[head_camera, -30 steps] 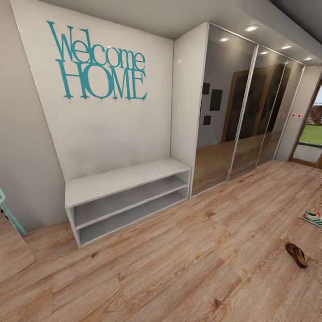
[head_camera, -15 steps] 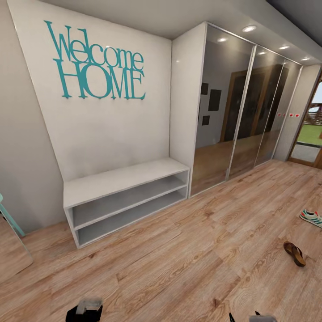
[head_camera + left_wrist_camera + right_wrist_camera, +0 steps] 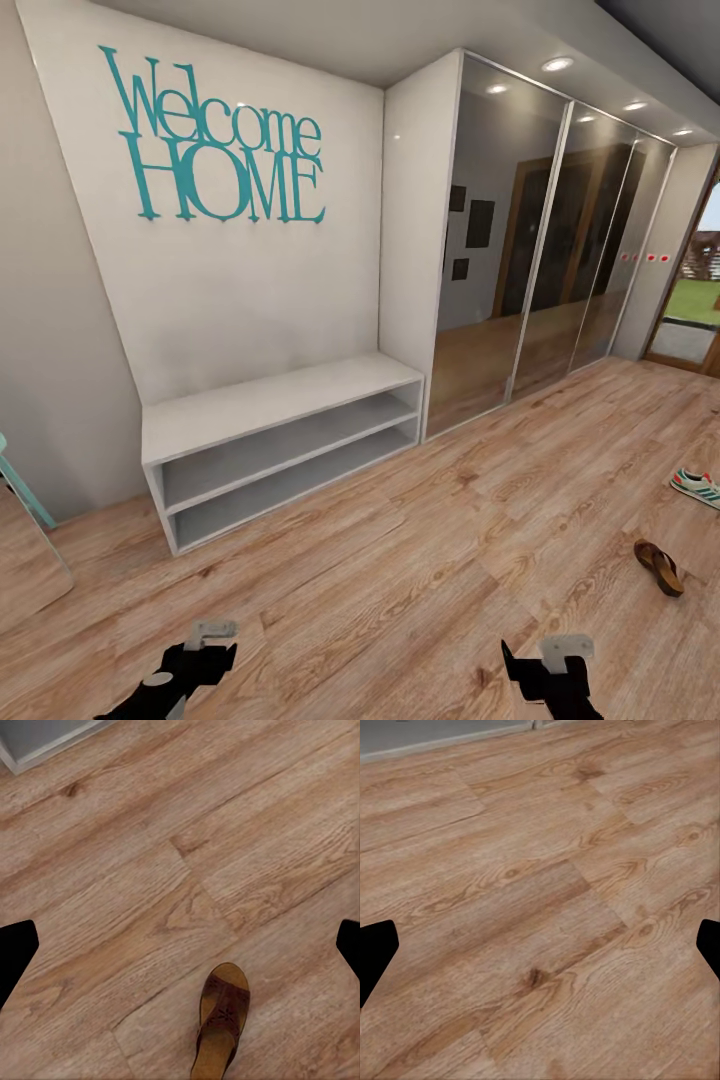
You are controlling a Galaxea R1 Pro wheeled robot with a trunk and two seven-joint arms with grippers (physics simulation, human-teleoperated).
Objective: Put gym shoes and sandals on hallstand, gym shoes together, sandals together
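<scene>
Head view looks down a hallway with light brown wood-plank corridor floor. Against a wall bearing teal "Welcome HOME" lettering stands a plain low white two-tier bench, its shelves bare; beside it runs a mirrored sliding-door wardrobe. No hallstand with staggered upper shelves is visible. Nothing appears placed yet, so the task seems to be at its start, with all four items left to collect.

Far to the right on the floor lies one flat dark brown leather sandal with a tan footbed, and beyond it, near the picture's edge, one white-cream gym shoe with green stripes and red-orange accents. Both are well apart from the robot's arms. The other gym shoe cannot be located.

At the bottom of the head view, the black left gripper and black right gripper hang over bare floor. In each wrist view the finger tips sit at opposite edges, jaws spread wide, holding nothing. The left wrist view shows a second brown sandal lying on the planks, between the spread fingers but not touched
</scene>
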